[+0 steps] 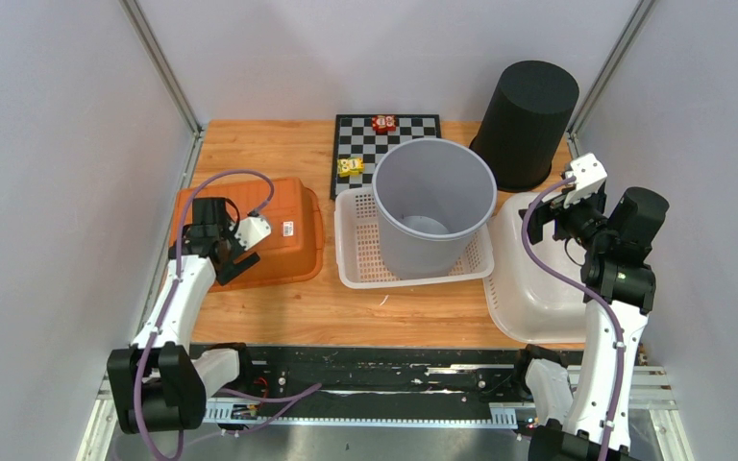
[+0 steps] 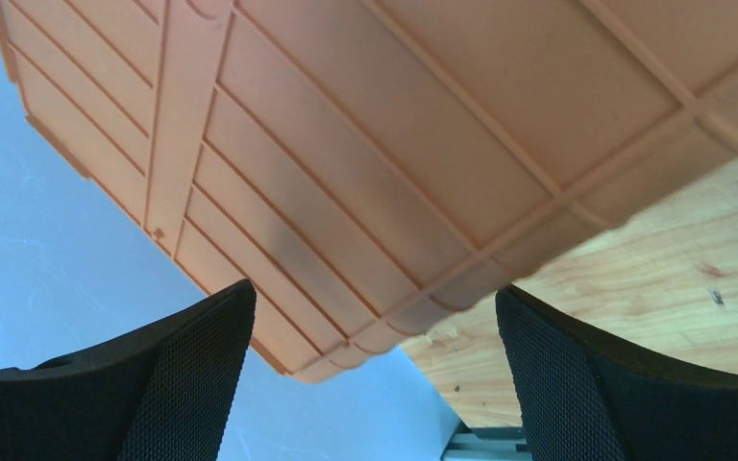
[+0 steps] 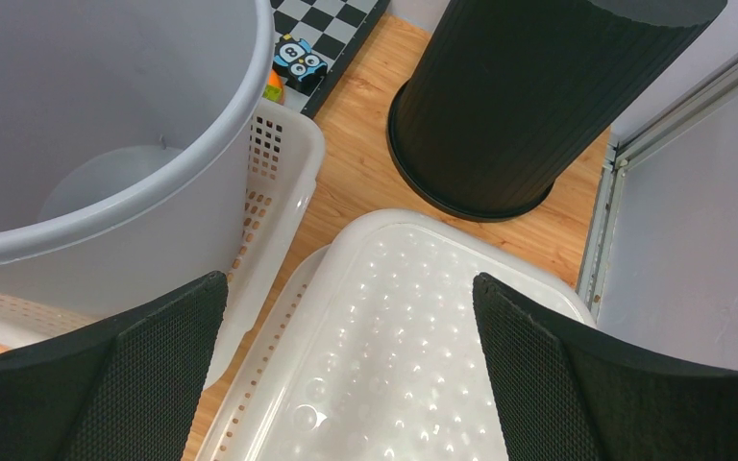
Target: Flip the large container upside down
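The table (image 1: 279, 144) shows pale wood grain. At nine o'clock, an orange tub (image 1: 293, 254) has a ribbed grid pattern. In the centre, a plain grey bucket (image 1: 432, 206) sits in a white basket (image 1: 360, 254) dotted with holes. At twelve o'clock, a black-and-white chequered board (image 1: 413, 127) carries a red block (image 1: 384, 123) and a yellow-green block (image 1: 350, 165). At one o'clock there is a black ribbed bin (image 1: 528, 120), and at three o'clock a milky white dimpled basin (image 1: 519, 298).

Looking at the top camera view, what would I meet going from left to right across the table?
orange tub → grey bucket → black bin
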Action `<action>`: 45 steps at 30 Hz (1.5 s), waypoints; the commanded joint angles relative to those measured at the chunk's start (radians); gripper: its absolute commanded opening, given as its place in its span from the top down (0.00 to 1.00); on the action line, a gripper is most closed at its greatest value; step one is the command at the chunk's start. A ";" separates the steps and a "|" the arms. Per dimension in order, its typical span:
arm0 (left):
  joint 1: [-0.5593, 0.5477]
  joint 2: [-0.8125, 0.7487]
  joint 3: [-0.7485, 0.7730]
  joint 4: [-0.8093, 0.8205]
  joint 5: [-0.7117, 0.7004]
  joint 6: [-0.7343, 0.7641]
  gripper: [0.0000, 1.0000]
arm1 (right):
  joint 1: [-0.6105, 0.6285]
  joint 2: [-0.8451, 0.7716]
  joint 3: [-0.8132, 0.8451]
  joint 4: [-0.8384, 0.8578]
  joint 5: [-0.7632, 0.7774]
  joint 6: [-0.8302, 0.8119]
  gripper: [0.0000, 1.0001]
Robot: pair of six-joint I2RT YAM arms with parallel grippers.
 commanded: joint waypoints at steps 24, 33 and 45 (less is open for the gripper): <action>0.006 0.361 0.251 0.211 0.009 0.055 0.17 | -0.015 0.003 -0.001 0.020 -0.035 0.023 0.00; 0.004 0.451 0.346 0.221 0.041 0.050 0.19 | -0.016 0.000 0.000 0.021 -0.030 0.026 0.00; -0.033 0.578 0.441 0.259 -0.011 0.007 0.21 | -0.014 0.005 -0.003 0.025 -0.027 0.030 0.00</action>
